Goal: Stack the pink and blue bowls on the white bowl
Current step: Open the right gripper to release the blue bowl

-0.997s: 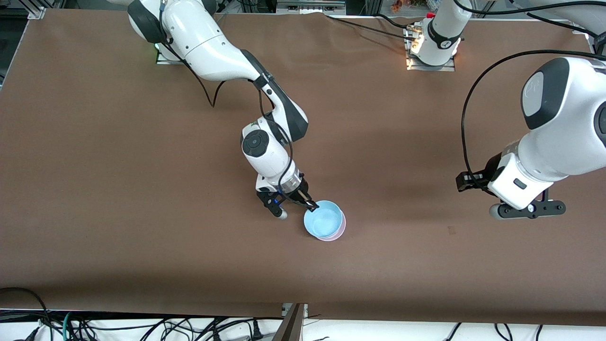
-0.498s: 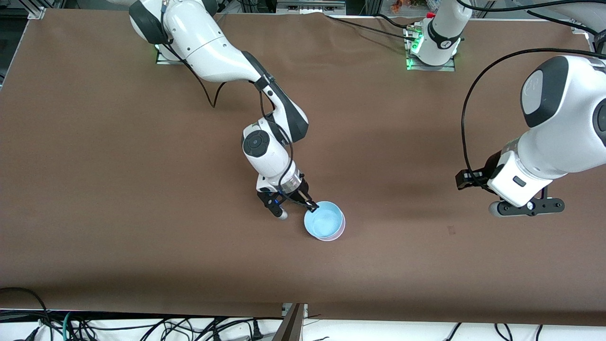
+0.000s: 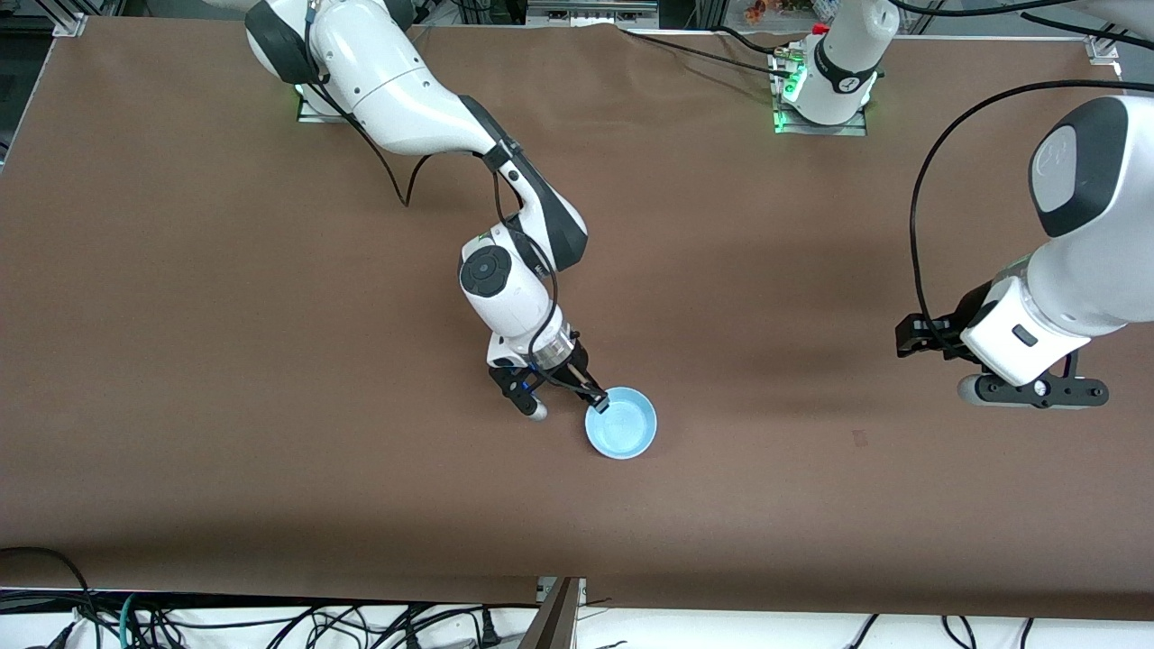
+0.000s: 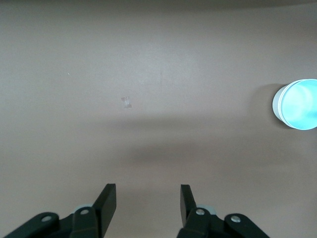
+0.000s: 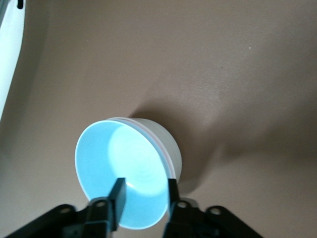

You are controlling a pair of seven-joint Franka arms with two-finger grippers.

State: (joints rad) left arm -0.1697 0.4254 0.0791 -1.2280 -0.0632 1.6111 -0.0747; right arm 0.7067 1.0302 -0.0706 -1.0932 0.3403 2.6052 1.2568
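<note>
The blue bowl [image 3: 621,423] sits nested on top of the stack near the table's middle. In the right wrist view a thin pink bowl rim [image 5: 166,154] shows under the blue bowl [image 5: 124,168], with the white bowl's wall [image 5: 167,141] outermost. My right gripper [image 3: 597,402] is at the stack's edge; in its wrist view the right gripper [image 5: 144,198] is open, one finger inside the blue bowl, one outside the rim. My left gripper [image 3: 1032,392] hangs open [image 4: 147,198] over bare table toward the left arm's end. Its wrist view shows the stack [image 4: 299,104] far off.
The brown table cover [image 3: 270,361] is bare around the stack. A small pale mark [image 4: 127,102] lies on it between the stack and the left gripper. Cables [image 3: 270,626] hang below the table edge nearest the front camera.
The right gripper has opened and let go of the blue bowl, which has settled down into the pink bowl and now hides it from above. The left arm has drifted toward its own end.
</note>
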